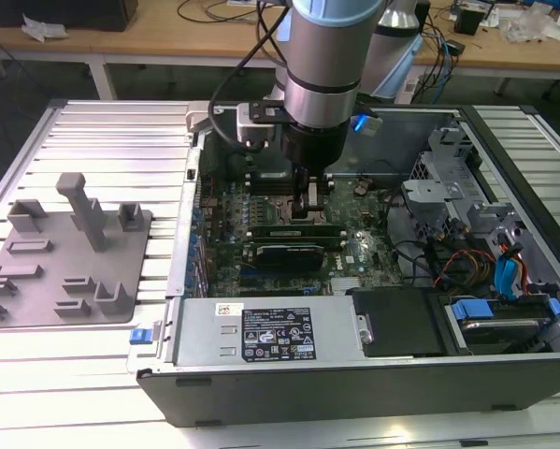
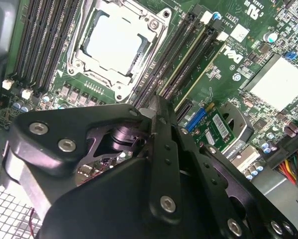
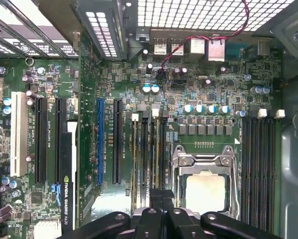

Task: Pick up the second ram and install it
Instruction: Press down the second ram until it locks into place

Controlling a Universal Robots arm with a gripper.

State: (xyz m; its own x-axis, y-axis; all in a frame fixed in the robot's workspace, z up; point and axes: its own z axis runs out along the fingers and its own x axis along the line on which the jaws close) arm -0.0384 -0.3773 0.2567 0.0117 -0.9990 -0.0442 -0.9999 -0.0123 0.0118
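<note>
hovering right over the memory slots (image 2: 188, 59) beside the processor socket (image 3: 204, 185), claw (image 2: 156, 107) pinched closed, probably pressing the second ram (image 2: 186, 74) home

Slatted table (image 1: 102, 131) carries grey fixture tray (image 1: 36, 281) (empty), open computer case (image 1: 354, 374).

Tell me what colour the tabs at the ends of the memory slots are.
White, on the memory slot tabs, clearest in the first wrist view; the slots themselves are black.
</note>
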